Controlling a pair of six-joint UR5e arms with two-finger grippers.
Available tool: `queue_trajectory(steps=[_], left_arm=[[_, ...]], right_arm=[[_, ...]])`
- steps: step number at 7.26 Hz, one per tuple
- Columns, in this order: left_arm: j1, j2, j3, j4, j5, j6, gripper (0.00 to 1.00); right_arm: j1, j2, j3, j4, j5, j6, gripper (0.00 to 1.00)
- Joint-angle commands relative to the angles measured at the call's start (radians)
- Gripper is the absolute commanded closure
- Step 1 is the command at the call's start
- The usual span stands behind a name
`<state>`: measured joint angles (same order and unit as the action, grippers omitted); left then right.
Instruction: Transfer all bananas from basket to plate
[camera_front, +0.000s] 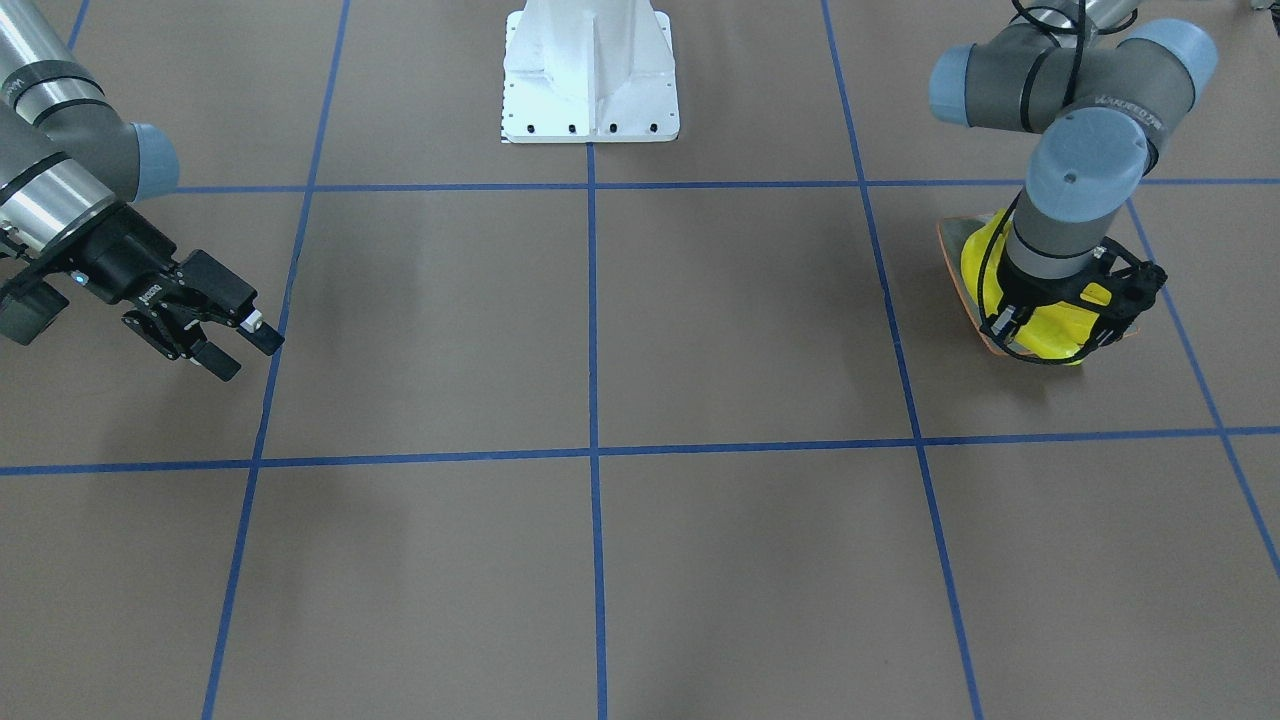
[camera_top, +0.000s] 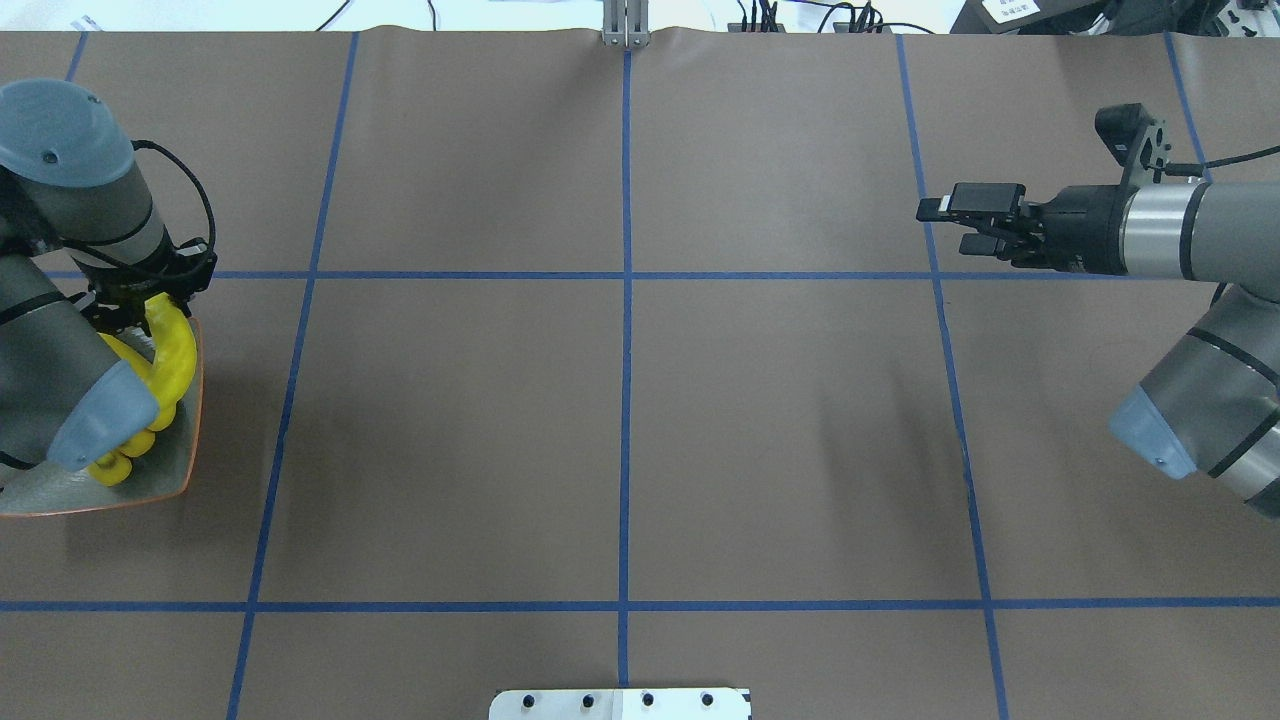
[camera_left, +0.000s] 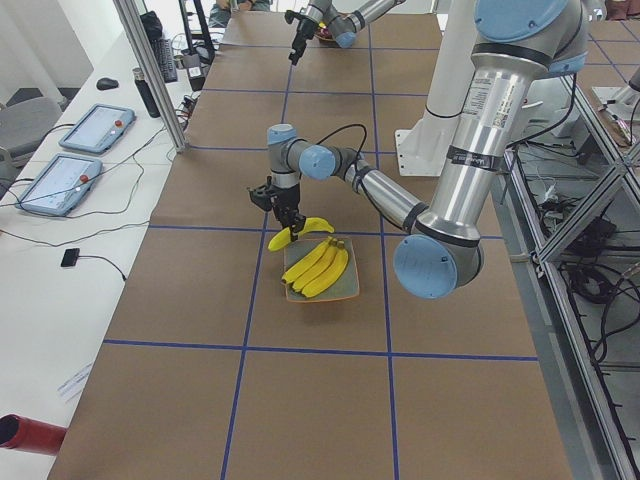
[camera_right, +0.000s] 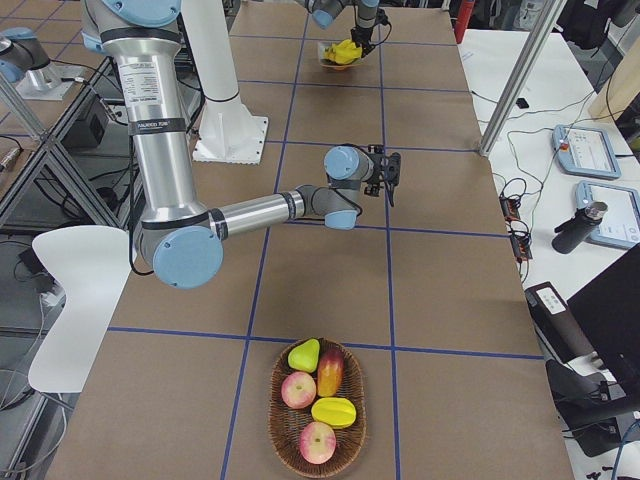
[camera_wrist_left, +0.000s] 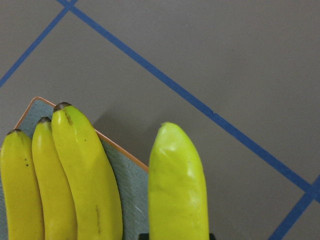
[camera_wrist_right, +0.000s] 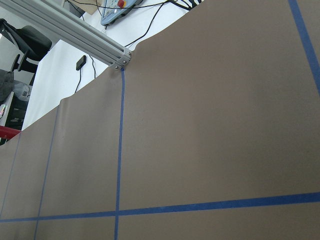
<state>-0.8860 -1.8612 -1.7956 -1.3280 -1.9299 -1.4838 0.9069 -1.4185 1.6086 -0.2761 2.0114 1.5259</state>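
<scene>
My left gripper (camera_left: 289, 220) is shut on one yellow banana (camera_wrist_left: 177, 185) and holds it over the far edge of the square grey-green plate (camera_wrist_left: 126, 176) with its orange rim. Three more bananas (camera_wrist_left: 60, 175) lie side by side on that plate, also seen in the exterior left view (camera_left: 320, 268). In the overhead view the left arm hides most of the plate (camera_top: 170, 478) and the bananas (camera_top: 176, 352). My right gripper (camera_top: 942, 226) is open and empty, held above the bare table far from the plate; it also shows in the front-facing view (camera_front: 238, 347).
A woven oval basket (camera_right: 283, 440) holding a pear, apples and other fruit, no bananas, stands at the table's end on my right. The white robot base (camera_front: 590, 70) stands at mid table edge. An aluminium post (camera_left: 150, 70) and tablets (camera_left: 97, 127) line the operators' side.
</scene>
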Motion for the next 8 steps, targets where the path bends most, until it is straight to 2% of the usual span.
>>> queue_trajectory(steps=[1,4,5,6,7,8], left_arm=[[-0.022,-0.003,0.022,0.007,0.000,0.008,1.00],[-0.025,0.007,0.025,0.007,0.000,0.007,1.00],[-0.027,0.007,0.028,0.006,0.000,0.007,0.84],[-0.028,0.010,0.028,0.004,0.000,0.007,0.54],[-0.028,0.011,0.028,0.004,0.009,0.005,0.01],[-0.027,0.023,0.028,0.000,0.032,0.008,0.00]], right_arm=[[0.000,0.000,0.002,0.002,-0.011,-0.001,0.00],[0.000,-0.004,0.004,0.003,-0.011,-0.001,0.00],[0.001,-0.005,0.007,0.005,-0.011,0.000,0.00],[0.001,-0.016,0.007,0.009,-0.011,-0.001,0.00],[0.001,-0.023,0.008,0.012,-0.008,-0.001,0.00],[0.001,-0.025,0.011,0.012,-0.010,-0.001,0.00]])
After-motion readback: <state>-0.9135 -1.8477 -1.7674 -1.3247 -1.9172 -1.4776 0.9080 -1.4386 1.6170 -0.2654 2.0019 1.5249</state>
